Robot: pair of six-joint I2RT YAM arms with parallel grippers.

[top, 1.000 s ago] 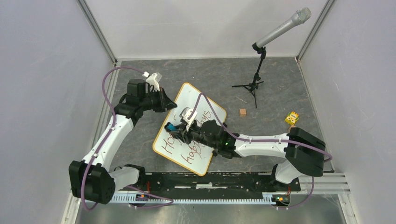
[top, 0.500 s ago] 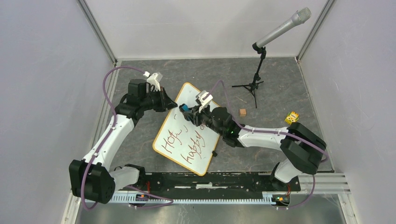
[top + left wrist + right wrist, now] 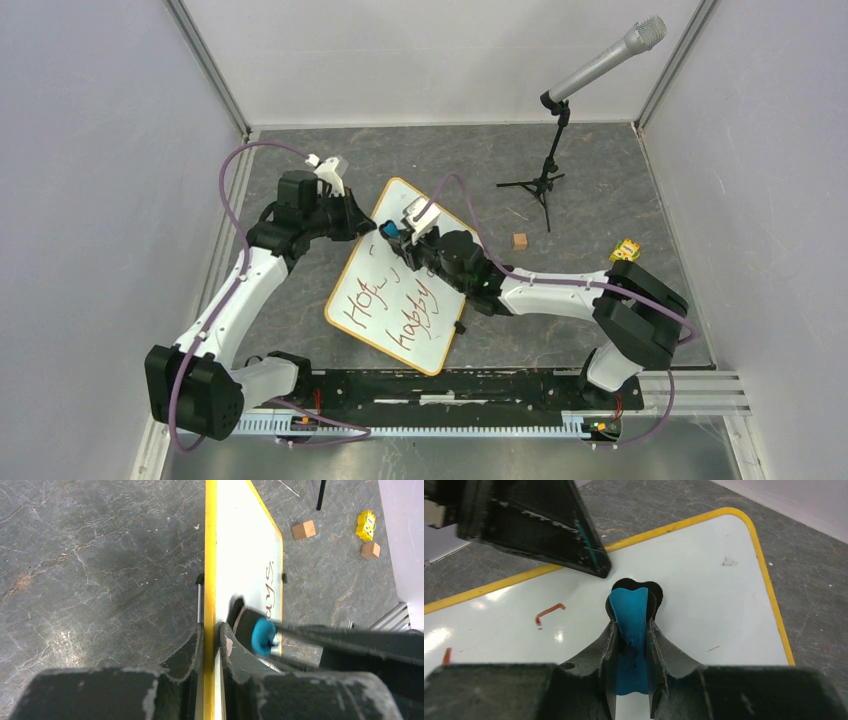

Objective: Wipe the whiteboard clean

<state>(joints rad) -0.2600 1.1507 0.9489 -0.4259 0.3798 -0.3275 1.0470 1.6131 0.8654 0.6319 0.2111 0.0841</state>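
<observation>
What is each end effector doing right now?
Left end effector: closed on the whiteboard edge.
Right end effector: closed on a blue eraser.

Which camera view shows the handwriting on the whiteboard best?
The top external view: most of the handwriting lies readable on the whiteboard. The left wrist view sees the board nearly edge-on, with only a few letters. The right wrist view catches just two short strokes left of the blue eraser.

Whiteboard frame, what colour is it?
Yellow. The whiteboard frame shows best in the left wrist view, where the left claw clamps it.
</observation>
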